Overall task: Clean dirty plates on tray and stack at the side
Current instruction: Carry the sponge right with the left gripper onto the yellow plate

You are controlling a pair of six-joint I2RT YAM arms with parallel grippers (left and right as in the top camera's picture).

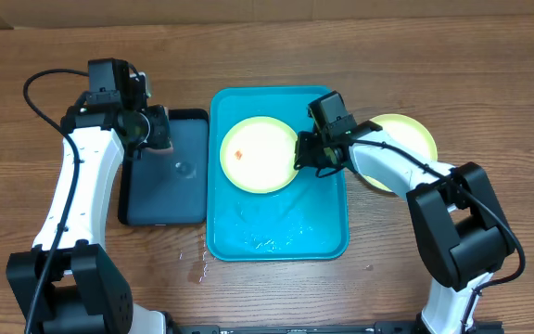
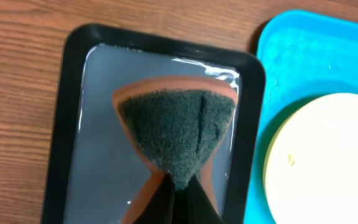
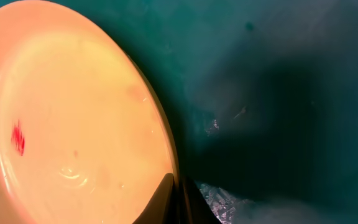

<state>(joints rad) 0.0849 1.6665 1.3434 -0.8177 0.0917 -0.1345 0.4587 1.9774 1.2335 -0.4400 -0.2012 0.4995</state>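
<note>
Plate, yellow-green, one red smear, lies in turquoise tray — right gripper pinches its rim, plate spreading left of the jaws. Left gripper clamps sponge, fanned ahead of its jaws, navy water tray below them. Judged step: holding sponge above the water tray; next, carry it onto the smear. Wood-grain table; room beyond not visible

A brown wood-grain table fills the view, evenly lit.
</note>
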